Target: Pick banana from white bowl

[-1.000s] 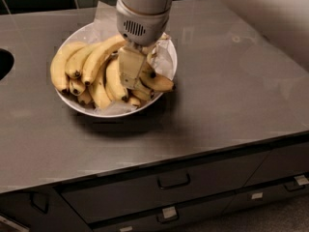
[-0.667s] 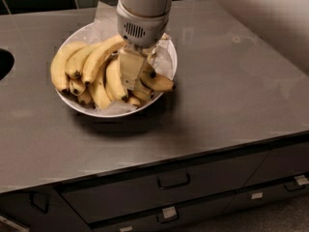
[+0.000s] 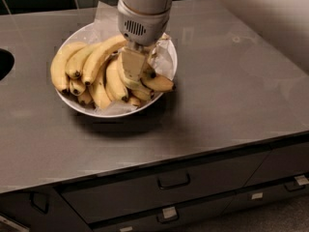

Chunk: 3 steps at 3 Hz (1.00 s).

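Observation:
A wide, shallow white bowl lined with crinkled paper stands on the grey counter, left of centre. It holds several yellow bananas piled across it. One banana points right over the bowl's right rim. My gripper reaches straight down from the arm's grey wrist into the right half of the pile, its tip among the bananas. The bananas under the wrist are partly hidden.
The grey counter stretches wide to the right and front of the bowl. A dark sink opening is at the left edge. Dark tiles run along the back. Drawers with handles sit below the front edge.

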Motion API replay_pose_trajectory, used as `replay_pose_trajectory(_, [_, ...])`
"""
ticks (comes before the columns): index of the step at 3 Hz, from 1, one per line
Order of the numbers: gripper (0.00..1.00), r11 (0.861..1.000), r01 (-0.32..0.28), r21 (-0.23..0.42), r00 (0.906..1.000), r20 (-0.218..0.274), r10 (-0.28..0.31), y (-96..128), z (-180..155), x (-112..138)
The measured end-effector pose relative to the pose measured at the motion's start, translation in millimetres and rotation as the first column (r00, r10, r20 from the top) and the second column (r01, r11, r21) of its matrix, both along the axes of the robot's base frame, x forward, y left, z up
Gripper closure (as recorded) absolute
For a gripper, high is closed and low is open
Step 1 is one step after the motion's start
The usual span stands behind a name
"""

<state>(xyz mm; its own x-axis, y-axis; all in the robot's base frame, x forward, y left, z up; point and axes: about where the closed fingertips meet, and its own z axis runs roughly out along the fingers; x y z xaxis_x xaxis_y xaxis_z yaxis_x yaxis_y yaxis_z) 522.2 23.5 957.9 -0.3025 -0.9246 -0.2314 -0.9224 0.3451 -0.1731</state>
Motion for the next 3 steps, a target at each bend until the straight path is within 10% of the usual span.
replay_pose_trajectory(2, [0.99,1.000,0.000,0.000,1.0000,0.000,0.000,0.0,0.0,0.0])
replay_pose_trajectory(3, [1.00,1.000,0.000,0.001,1.0000,0.001,0.000,0.0,1.8,-0.2])
